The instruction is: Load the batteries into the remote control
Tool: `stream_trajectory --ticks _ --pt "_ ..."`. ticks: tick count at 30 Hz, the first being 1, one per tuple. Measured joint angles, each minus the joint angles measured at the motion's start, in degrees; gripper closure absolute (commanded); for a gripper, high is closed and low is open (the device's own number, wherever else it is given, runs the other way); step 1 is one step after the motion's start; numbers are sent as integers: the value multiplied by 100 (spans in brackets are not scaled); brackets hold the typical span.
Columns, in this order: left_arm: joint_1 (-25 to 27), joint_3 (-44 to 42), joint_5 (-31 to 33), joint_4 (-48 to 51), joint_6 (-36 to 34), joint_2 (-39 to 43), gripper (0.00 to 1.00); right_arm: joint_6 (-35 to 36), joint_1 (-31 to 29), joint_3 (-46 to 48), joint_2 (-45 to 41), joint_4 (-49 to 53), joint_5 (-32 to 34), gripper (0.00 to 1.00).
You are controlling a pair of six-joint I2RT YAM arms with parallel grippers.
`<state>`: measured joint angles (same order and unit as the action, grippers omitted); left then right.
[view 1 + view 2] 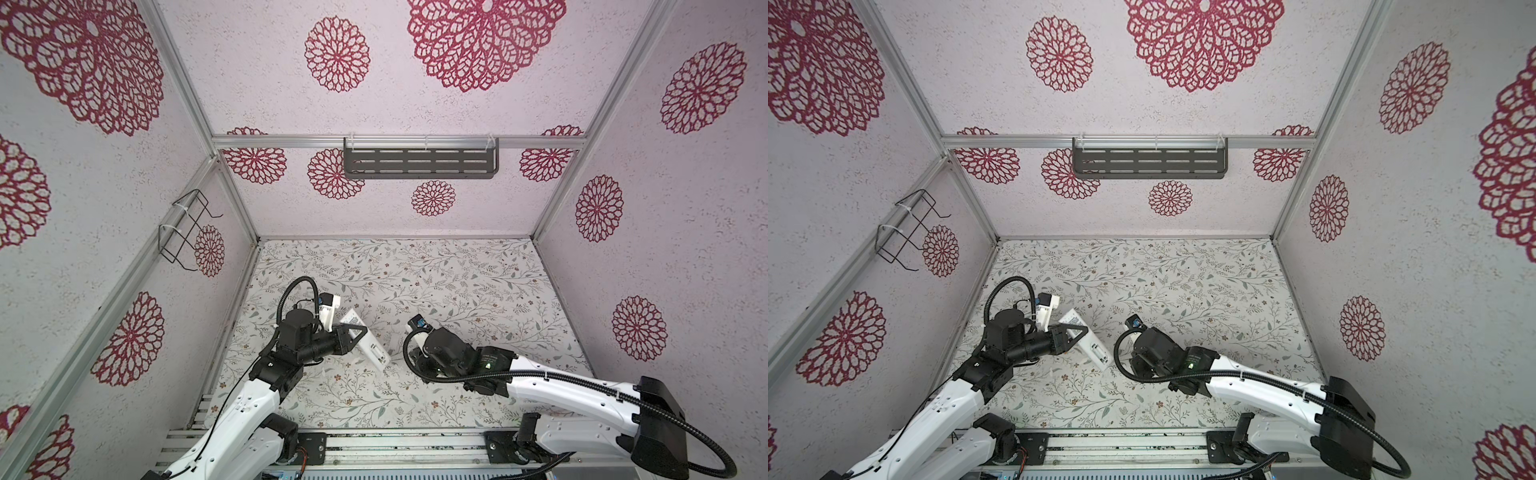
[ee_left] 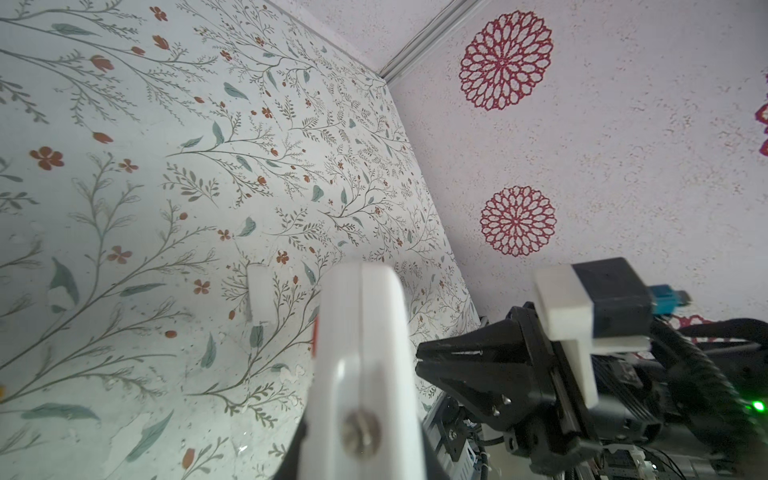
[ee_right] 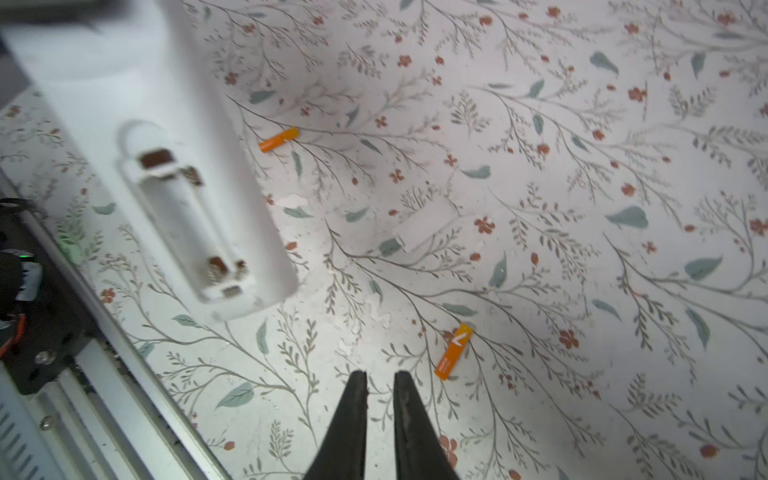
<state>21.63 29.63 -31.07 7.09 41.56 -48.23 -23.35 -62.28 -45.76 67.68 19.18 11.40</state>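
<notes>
**Remote held bay-up, batteries not yet loaded**
Left gripper [image 1: 356, 332] clamps the long slim white plastic remote control [image 3: 174, 174] above the floral-print table [image 3: 582, 270], with the empty battery bay exposed, likely for loading. Right gripper [image 3: 380, 376] has its jaws narrowly apart, holding nothing. It hovers beside the near small orange cylindrical battery [image 3: 454, 351]. The far orange battery [image 3: 279, 139] lies by the remote.

Bright, even light, soft shadows; the remote control [image 3: 158, 174] blurs close up.
</notes>
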Motion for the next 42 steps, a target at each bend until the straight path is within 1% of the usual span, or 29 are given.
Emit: stream_trajectory --ticks 4,8,13,15,27,39,42 --pt "-26 0 72 70 -2 0 100 -457 186 179 63 415 63 76" --pt "-52 0 72 66 -2 -2 100 -772 221 385 142 544 57 70" --pt "-70 0 46 52 0 -7 100 -979 385 433 400 570 13 63" --pt "-79 0 31 50 0 -7 100 -1016 455 433 516 551 -22 62" --pt "-142 0 9 48 0 42 100 -1073 756 433 1228 186 -267 64" --pt "-164 0 4 50 2 87 100 -1062 826 417 1790 -129 -321 72" --pt "-166 0 4 48 2 101 100 -1056 841 376 1845 -138 -319 76"
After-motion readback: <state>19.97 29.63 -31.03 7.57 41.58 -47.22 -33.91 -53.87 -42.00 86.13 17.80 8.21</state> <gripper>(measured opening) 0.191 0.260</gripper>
